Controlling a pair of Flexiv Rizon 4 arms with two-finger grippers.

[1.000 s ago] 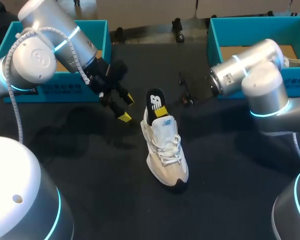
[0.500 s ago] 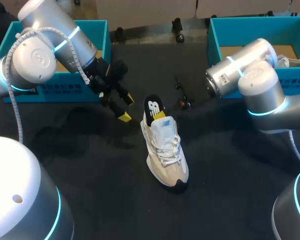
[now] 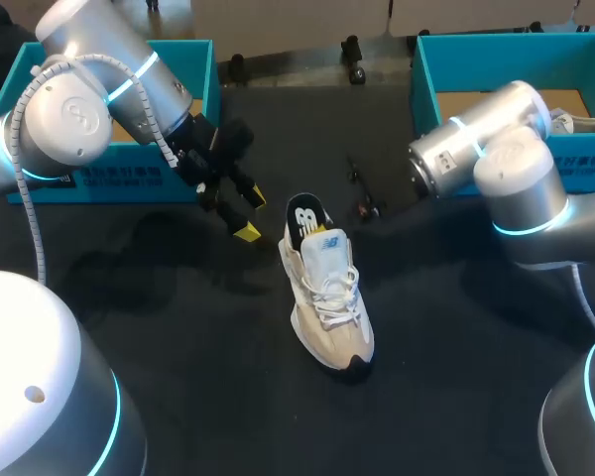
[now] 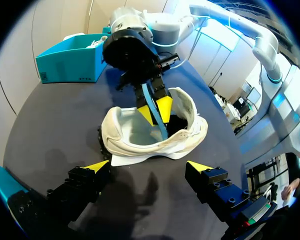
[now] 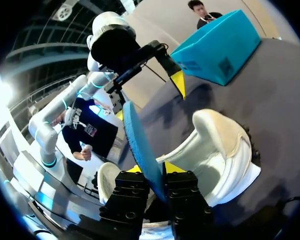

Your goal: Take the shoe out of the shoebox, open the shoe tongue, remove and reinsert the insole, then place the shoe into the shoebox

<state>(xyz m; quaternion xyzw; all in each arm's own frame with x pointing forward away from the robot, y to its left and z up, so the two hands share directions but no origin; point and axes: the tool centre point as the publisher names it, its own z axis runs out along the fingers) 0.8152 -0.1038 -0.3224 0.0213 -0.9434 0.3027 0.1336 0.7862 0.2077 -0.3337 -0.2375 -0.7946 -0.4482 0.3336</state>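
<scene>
The insole step is in hand: the right gripper (image 5: 151, 169) is clenched on the insole (image 3: 304, 215), which stands half inside the heel of the shoe (image 3: 327, 297), mid-frame on the dark table (image 3: 178, 387). Seating it would probably call for sliding it flat toward the toe. The left gripper (image 3: 252, 214) hangs released just left of the heel. 2 teal shoeboxes (image 3: 99, 178) sit in the upper corners.

A dark, matte black table (image 3: 446, 397) spreads under even light, its surface carrying soft shadows.
</scene>
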